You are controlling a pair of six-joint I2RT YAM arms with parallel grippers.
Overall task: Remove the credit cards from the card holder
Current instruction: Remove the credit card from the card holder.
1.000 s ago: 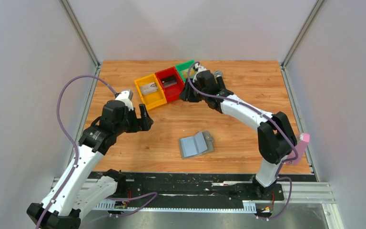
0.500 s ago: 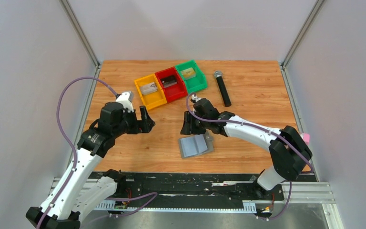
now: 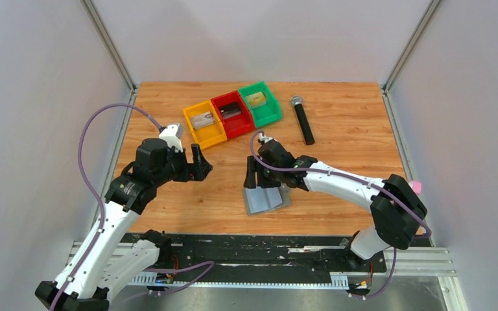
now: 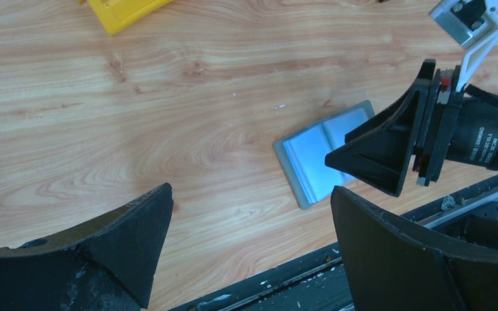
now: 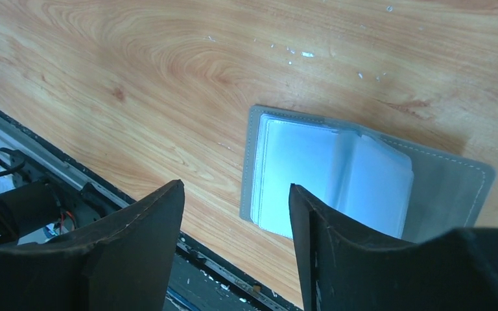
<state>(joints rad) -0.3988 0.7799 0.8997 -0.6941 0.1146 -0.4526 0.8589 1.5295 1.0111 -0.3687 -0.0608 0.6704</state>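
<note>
The card holder (image 3: 266, 199) lies open and flat on the table (image 3: 363, 116) near the front edge, pale panels up. Bring the right gripper (image 5: 235, 188) down at one panel's edge, so you catch a single card rather than the whole flap. Its jaws stand partway apart, empty, just above the holder. The left gripper (image 4: 251, 191) hangs wide open and empty, off to the left; you could use it to pin the holder.
</note>
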